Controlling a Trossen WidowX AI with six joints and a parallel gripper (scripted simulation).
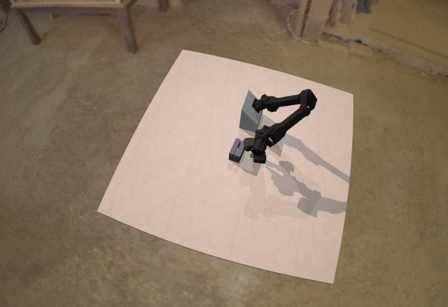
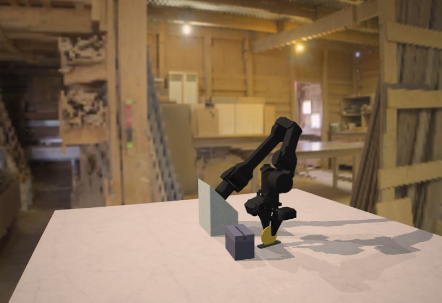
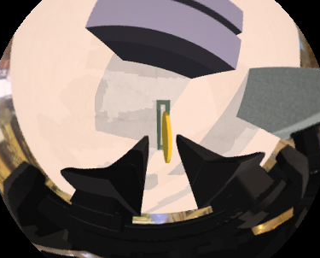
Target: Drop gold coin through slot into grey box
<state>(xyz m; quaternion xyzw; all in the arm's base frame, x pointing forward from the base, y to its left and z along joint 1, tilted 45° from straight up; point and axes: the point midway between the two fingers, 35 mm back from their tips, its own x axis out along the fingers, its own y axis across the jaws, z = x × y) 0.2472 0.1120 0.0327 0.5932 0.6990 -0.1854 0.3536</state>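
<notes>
- On the desk (image 1: 162,152) (image 2: 124,256) (image 3: 52,85), looks like the early part of the job: reaching about done, but grabbing, lifting and dropping all left to do.
- At the grey box (image 1: 233,154) (image 2: 239,248) (image 3: 171,21), no coin in the thin slot (image 1: 237,149) (image 2: 241,232) (image 3: 210,9). Runs across in the wrist view, so probably needs a turn of the coin to fit.
- Just beside the box, a black gripper (image 1: 254,151) (image 2: 268,231) (image 3: 162,138), pointing down. Is part open, with one finger on each side of the coin and not squeezing. Needs to close next, most likely.
- Under the coin, a flat, dark-green holder (image 1: 252,155) (image 2: 263,245) (image 3: 159,124).
- In the holder, the gold coin (image 2: 267,237) (image 3: 167,138). Looks round, shiny yellow and very thin. Stands up on its edge. Hides from the top view.
</notes>
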